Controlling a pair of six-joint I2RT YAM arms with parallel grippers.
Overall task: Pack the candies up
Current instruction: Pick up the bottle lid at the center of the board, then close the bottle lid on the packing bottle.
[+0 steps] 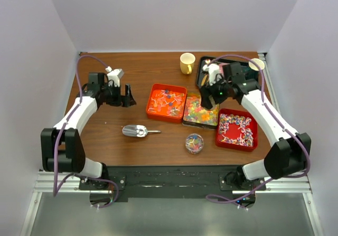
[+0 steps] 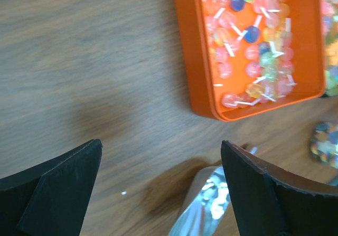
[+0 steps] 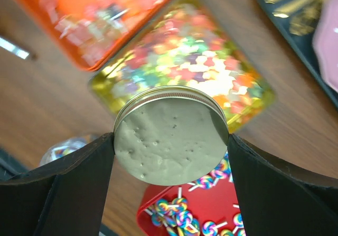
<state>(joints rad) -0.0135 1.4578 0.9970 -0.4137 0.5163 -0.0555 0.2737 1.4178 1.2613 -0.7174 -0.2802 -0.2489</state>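
Here, right end effector (image 1: 208, 101) grips lid (image 3: 171, 141) over candies (image 3: 185, 56).
Open left end effector (image 2: 161, 157) hangs beside orange tray (image 2: 190, 62) rim.

Yellow mug (image 1: 187, 63) at wooden table's (image 1: 148, 67) far edge, black tray (image 1: 200, 76) beside it, metal scoop (image 1: 135, 131) lying nearer

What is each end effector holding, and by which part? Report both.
Right end effector: the round metal lid, pinched across its rim at opposite edges. Left end effector: open, holding nothing.
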